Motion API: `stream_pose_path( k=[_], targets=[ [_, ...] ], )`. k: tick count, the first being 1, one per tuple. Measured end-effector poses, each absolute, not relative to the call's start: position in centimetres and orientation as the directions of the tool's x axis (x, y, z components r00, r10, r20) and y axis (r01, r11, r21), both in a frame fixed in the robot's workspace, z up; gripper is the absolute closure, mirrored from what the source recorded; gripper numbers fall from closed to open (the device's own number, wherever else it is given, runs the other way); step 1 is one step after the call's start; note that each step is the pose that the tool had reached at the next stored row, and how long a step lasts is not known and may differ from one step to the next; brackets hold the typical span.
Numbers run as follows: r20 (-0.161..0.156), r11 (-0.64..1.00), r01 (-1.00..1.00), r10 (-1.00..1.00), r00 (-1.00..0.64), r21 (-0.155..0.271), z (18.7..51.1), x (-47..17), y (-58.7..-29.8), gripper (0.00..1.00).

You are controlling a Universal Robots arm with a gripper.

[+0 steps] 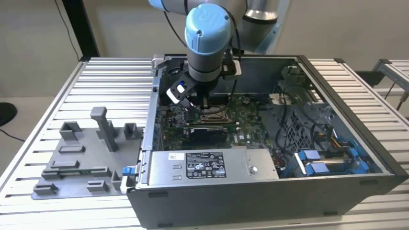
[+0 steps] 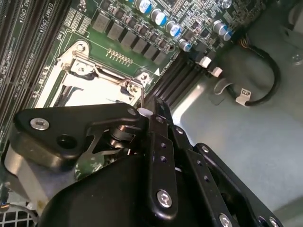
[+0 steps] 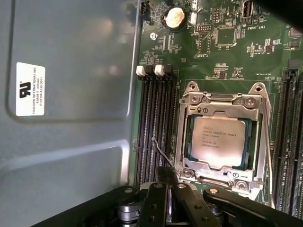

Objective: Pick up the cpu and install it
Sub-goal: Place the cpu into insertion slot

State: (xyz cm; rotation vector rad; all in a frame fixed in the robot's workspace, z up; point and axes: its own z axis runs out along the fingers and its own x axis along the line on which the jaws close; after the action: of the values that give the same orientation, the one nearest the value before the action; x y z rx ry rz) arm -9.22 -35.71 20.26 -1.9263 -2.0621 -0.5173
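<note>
A ribbed metal table (image 1: 108, 86) carries one open computer case (image 1: 255, 201). The single arm (image 1: 208, 33) reaches down into the case from above. Along the front wall of the case lies one grey power supply (image 1: 211, 165). At the exterior view's right, inside the case, there are blue drive brackets (image 1: 319, 160). Outside the case, at the exterior view's left, one grey fixture plate (image 1: 76, 158) with several upright blocks rests on the table, well apart from the arm.

On the floor of the case lies one green motherboard (image 3: 227, 47). The end effector (image 3: 168, 177) hangs low over it, just beside one corner of the square metal socket frame (image 3: 222, 101). The end effector is closed.

The cpu (image 3: 218, 140) is inside this frame, flat, with its pale silver top facing up, and nothing holds it. One thin wire lever (image 3: 161, 152) stands tilted at the tip of the end effector. It is between the frame and four long memory slots (image 3: 156, 123). One round coin battery (image 3: 175, 18) sits further along the board. In the second wrist view, one black cable (image 2: 265, 85) with a white tag curves over the bare case floor.
</note>
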Motion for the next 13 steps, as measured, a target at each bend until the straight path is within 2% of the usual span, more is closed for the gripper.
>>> stream_pose_path(
  k=[13],
  targets=[
    [0.431,0.051,0.996,0.899,-0.079,0.076,19.68,-8.77,-35.68,1.00]
  ],
)
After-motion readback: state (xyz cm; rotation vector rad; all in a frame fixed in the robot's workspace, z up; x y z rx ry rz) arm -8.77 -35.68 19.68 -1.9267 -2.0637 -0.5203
